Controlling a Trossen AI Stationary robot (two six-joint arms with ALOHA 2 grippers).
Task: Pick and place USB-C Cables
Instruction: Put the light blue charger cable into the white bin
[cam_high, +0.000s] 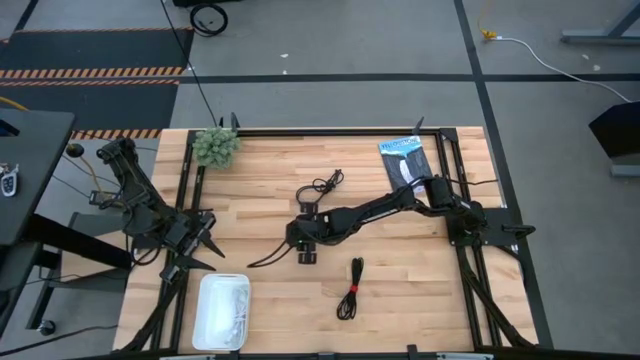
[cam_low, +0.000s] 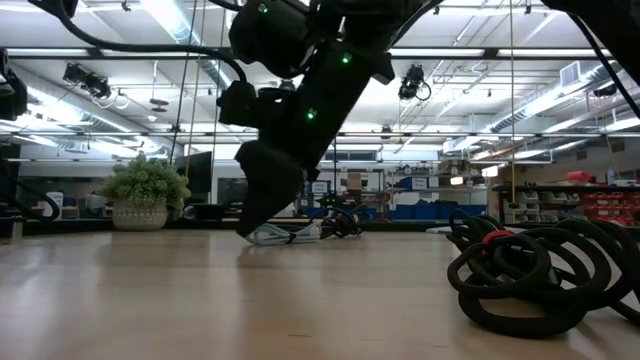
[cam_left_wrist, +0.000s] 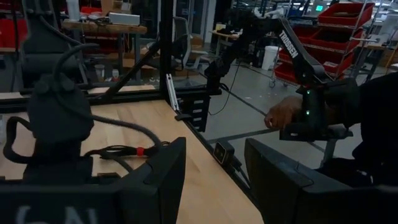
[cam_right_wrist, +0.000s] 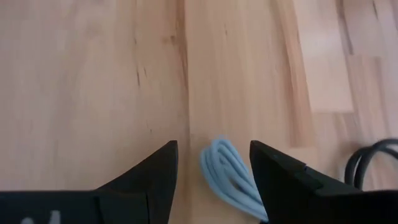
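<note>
Tray (cam_high: 222, 312) sits at the front left with a white cable (cam_high: 238, 312) already in it, near my left gripper (cam_high: 200, 243), which waits at the left edge with fingers spread, holding nothing. My right gripper (cam_right_wrist: 213, 163) is the working one — reached out to mid-table, fingers apart with the pale blue cable (cam_right_wrist: 229, 171) lying directly between them on the wood. Its coil runs roughly along my line of reach, so closing would pinch across its short side. From above my arm hides that cable entirely. Black cable (cam_high: 326, 184) lies just behind my wrist; the second black cable (cam_high: 350, 290), with a red tie, is front of centre — right arm nearer both. Whether my tips touch the wood yet, probably not, but the low view doesn't settle it.
</note>
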